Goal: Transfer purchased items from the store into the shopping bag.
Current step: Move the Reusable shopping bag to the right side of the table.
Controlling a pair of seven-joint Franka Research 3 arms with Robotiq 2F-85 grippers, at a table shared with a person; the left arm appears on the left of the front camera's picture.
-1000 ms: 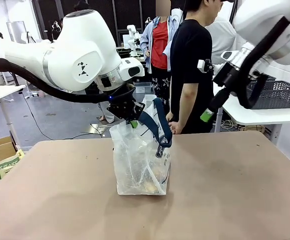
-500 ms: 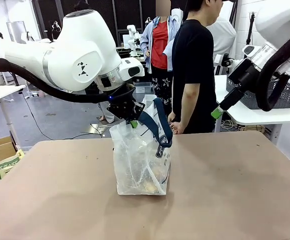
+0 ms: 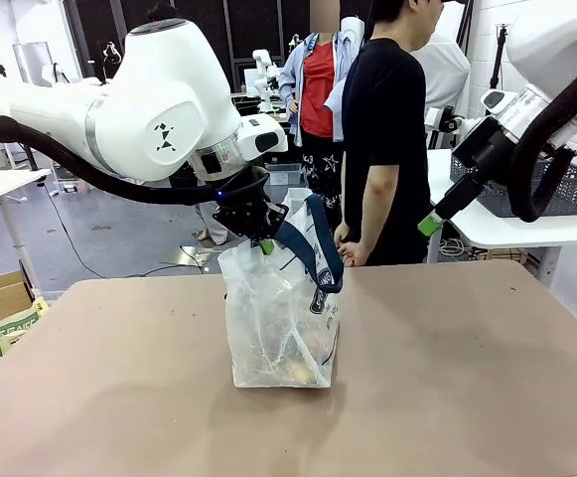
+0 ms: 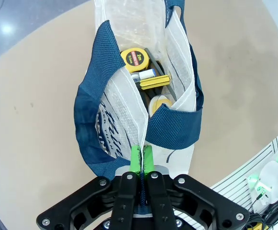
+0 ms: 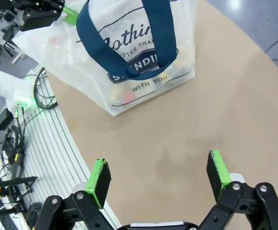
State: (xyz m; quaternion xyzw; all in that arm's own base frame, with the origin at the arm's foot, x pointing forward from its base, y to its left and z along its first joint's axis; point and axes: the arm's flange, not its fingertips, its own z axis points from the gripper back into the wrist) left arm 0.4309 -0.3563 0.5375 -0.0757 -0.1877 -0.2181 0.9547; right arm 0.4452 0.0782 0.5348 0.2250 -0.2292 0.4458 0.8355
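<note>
Brown matte table, bare apart from the shopping bag standing upright near its middle; room behind is a lab or shop floor with grey flooring, a white side table carrying a dark mesh basket, and a person in a black shirt standing at the far edge with others farther back. Left gripper has its jaws together, clamped on the top rim of the bag's clear wall, right where a navy handle loops past; the bag hangs straight ahead of and below the green pads, mouth pulled open toward the wrist camera. Bag's long axis runs vertical, mouth up, base flat on the table; the printed logo side faces the right gripper. Inside, seen down the mouth just beyond the left jaws: a yellow tape measure, a yellow-edged flat pack beside it, a small white tube-like item between them, and a round yellowish item nearer the jaws. Right gripper has jaws wide apart, nothing between them, up off the table and well away from the bag to its right side; from its wrist view the bag sits well ahead of the fingers and off toward the left one, over bare tabletop.
</note>
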